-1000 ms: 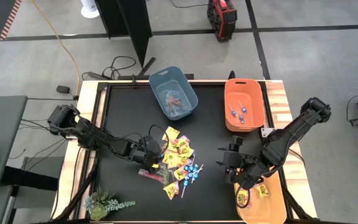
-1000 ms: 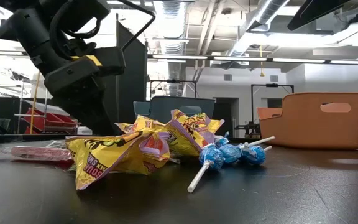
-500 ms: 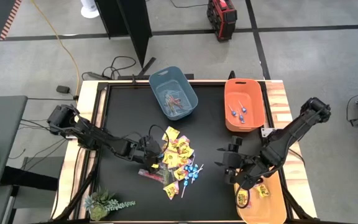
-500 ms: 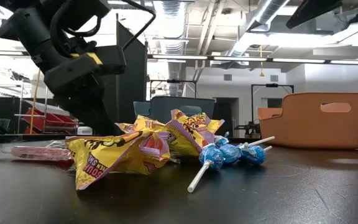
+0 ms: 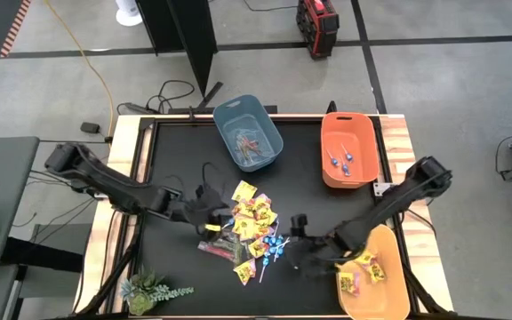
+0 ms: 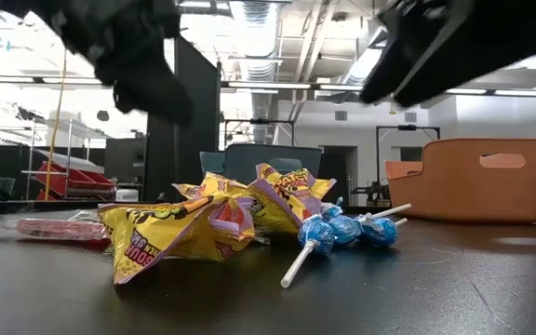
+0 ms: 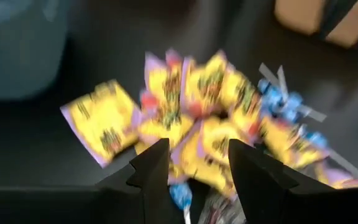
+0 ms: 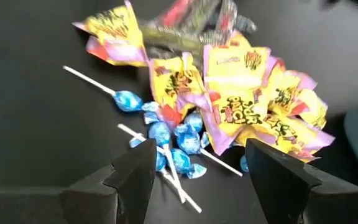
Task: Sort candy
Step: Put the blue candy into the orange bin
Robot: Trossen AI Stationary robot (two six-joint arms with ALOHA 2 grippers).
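Note:
The candy lies in one heap on the black table: yellow packets [image 5: 254,213], blue lollipops [image 5: 276,244] at its right edge and pinkish sticks [image 5: 216,249] at its near left. My left gripper [image 5: 216,209] hovers open above the heap's left side; in the left wrist view it [image 7: 197,146] looks down on the packets [image 7: 197,93]. My right gripper [image 5: 293,242] is open just right of the lollipops; its wrist view shows it [image 8: 201,146] framing the lollipops [image 8: 169,140], clear of them. In the low view both arms are blurred above the heap [image 6: 221,214].
A blue-grey bin [image 5: 248,132] with pinkish sticks stands far centre. An orange bin [image 5: 349,148] with lollipops is far right, and a light orange bin [image 5: 373,284] with yellow packets near right. A small plant [image 5: 149,289] sits at the near left corner.
My left gripper has risen from the heap's left side. My right gripper has swung from beside the light orange bin toward the table's left and down to the lollipops, rolling as it went. The candy has not moved.

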